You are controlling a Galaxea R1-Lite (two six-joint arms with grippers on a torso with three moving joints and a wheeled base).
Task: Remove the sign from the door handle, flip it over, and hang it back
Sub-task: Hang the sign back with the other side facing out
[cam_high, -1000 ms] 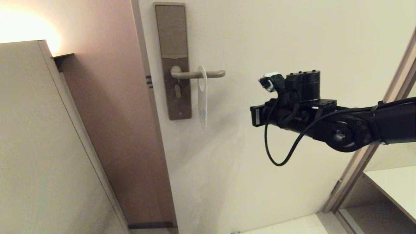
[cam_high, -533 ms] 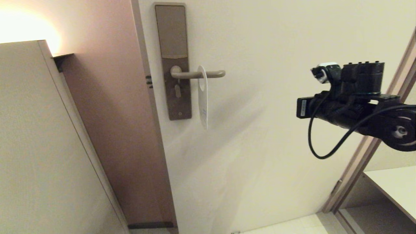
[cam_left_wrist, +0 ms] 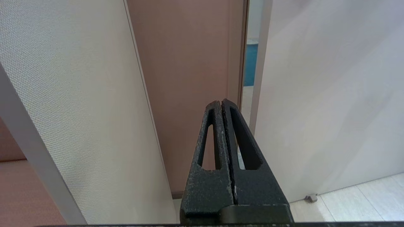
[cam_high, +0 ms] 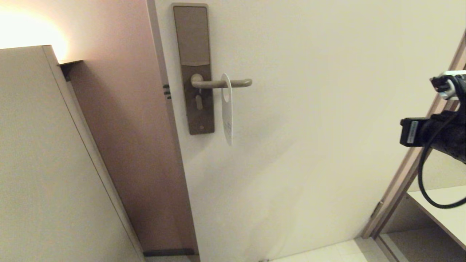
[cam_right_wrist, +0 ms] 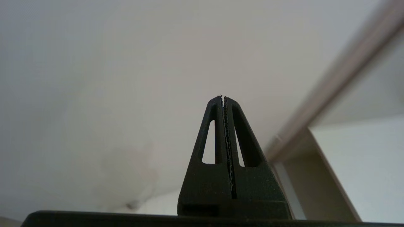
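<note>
The sign (cam_high: pixel 227 116) hangs by its oval hole on the door handle (cam_high: pixel 238 83), nearly edge-on, with its white side showing. The handle is a slim bronze-grey lever on a tall backplate (cam_high: pixel 192 40). My right arm (cam_high: pixel 438 133) is at the far right edge of the head view, well away from the sign. My right gripper (cam_right_wrist: pixel 223 97) is shut and empty, facing the bare door. My left gripper (cam_left_wrist: pixel 221 101) is shut and empty, parked low and out of the head view, facing the door's edge.
A tall pale cabinet panel (cam_high: pixel 43 153) stands at the left, beside the brownish wall (cam_high: pixel 123 127). A door frame (cam_high: pixel 411 171) and a pale shelf (cam_high: pixel 444 207) are at the right, near my right arm. A small doorstop (cam_left_wrist: pixel 311 197) sits on the floor.
My right arm has drawn back to the right, away from the handle, to the edge of the head view. The sign hangs still on the handle.
</note>
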